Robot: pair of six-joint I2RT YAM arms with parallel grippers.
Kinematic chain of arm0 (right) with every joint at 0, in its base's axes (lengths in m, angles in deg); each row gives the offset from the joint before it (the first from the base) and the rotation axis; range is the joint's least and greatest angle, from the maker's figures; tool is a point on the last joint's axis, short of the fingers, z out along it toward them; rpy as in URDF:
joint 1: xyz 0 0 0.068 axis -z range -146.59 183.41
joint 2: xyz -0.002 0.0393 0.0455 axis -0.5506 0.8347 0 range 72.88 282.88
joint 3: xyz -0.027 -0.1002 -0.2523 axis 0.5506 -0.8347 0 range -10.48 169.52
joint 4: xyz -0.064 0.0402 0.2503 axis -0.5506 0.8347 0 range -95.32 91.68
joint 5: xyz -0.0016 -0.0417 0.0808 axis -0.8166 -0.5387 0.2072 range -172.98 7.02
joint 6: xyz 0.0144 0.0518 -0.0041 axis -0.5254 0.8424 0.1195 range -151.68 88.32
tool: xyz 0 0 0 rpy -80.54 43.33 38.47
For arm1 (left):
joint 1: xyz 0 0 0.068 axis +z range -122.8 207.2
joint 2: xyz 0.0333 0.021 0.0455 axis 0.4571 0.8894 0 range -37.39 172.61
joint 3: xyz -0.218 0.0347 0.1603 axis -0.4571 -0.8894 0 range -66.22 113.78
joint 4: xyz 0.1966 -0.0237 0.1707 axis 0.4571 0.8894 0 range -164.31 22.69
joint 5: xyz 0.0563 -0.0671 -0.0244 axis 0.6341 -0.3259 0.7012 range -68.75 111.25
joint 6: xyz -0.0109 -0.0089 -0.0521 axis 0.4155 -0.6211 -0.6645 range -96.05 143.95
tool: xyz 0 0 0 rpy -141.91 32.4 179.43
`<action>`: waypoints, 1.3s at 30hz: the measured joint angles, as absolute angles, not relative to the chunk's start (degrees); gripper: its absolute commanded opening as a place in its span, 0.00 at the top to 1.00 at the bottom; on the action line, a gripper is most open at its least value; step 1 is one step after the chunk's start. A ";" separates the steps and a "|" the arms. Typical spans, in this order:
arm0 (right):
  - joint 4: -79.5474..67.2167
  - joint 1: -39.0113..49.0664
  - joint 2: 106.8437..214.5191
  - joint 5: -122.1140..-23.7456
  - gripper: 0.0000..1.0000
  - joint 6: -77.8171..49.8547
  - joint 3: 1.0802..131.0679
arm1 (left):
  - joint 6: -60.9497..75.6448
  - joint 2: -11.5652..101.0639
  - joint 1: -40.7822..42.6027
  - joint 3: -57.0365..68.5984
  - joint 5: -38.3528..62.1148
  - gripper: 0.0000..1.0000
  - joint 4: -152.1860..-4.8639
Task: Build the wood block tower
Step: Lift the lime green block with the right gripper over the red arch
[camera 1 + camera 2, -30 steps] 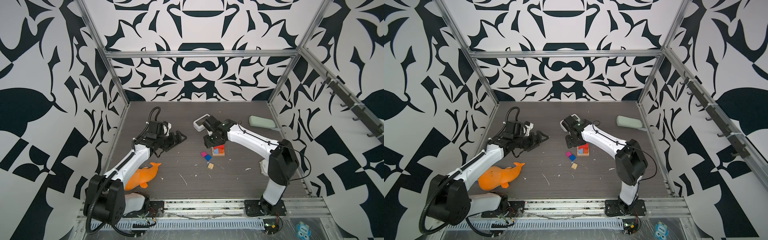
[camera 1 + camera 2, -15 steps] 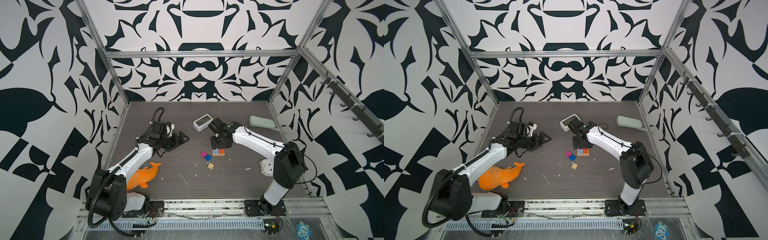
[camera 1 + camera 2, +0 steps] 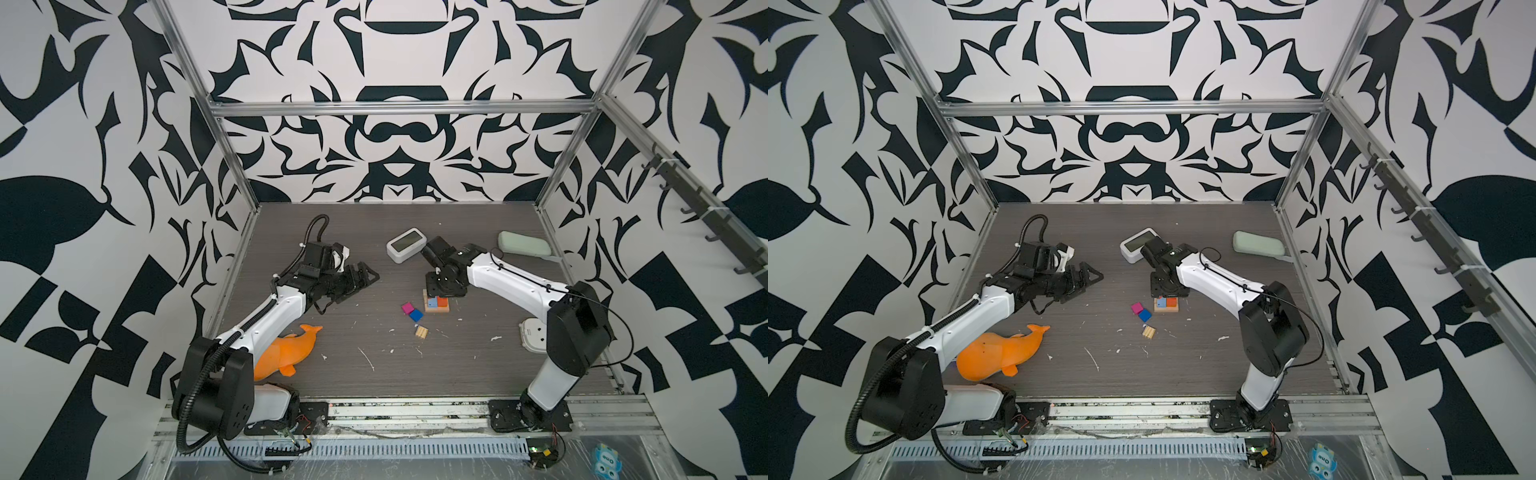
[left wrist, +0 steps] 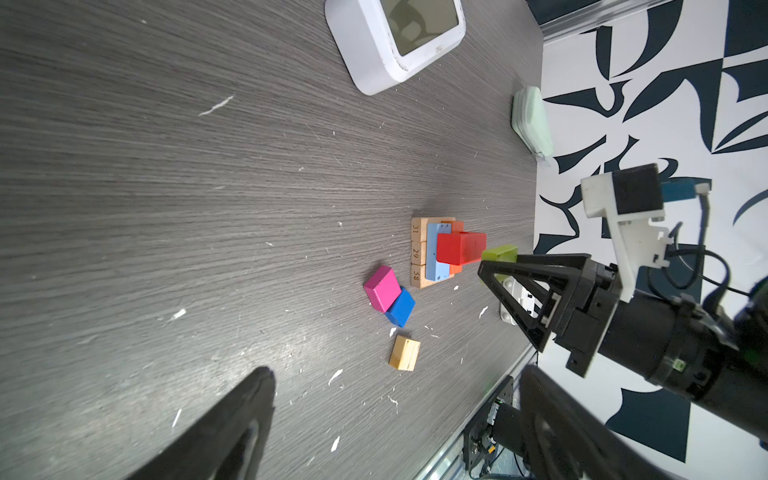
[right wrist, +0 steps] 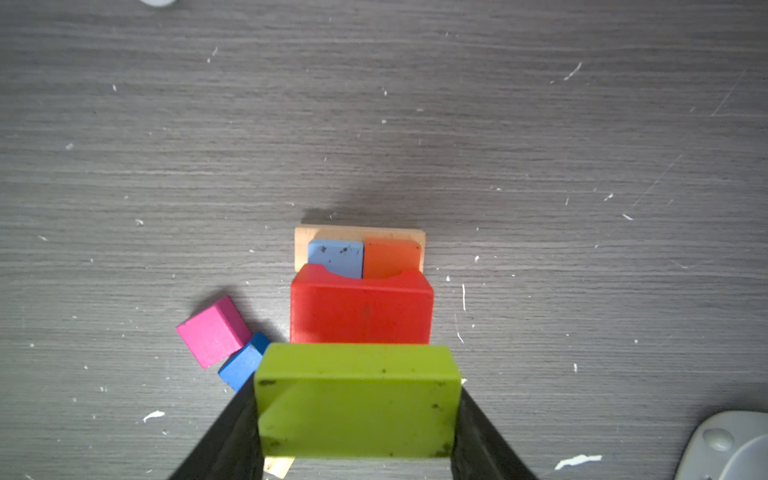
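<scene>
Near desk (image 3: 374, 232) centre, tower (image 5: 361, 307) half built: right gripper (image 5: 357, 415) clamps lime green bar (image 5: 357, 365) close by; left gripper (image 3: 361, 277) gapes empty; three cubes (image 4: 382, 289) loose.

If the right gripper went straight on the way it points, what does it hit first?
Likely the red wooden block atop the tower. The right gripper, shut on the lime green wooden block, points down at it; the green block would touch first. The gap is hard to judge.

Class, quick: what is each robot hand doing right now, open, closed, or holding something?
Left hand: open, holding nothing.
Right hand: closed on the lime green block.
</scene>
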State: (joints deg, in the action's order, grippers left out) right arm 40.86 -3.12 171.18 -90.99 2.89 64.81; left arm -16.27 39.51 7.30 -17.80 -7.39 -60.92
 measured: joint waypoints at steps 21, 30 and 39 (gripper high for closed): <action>39.11 -2.66 174.09 -90.88 0.46 2.89 64.81 | -16.30 39.62 7.30 -17.80 -7.33 0.06 -61.07; 38.52 -2.66 174.81 -90.73 0.45 2.91 64.81 | -16.27 39.62 7.30 -17.73 -7.33 0.06 -61.01; 38.50 -2.66 174.81 -90.75 0.40 2.95 64.81 | -16.27 39.62 7.30 -17.73 -7.30 0.06 -60.94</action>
State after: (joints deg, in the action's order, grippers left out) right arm 38.50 -2.66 174.81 -90.75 2.95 64.81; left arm -16.27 39.62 7.30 -17.73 -7.30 -60.94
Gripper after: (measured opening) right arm 0.587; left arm 0.939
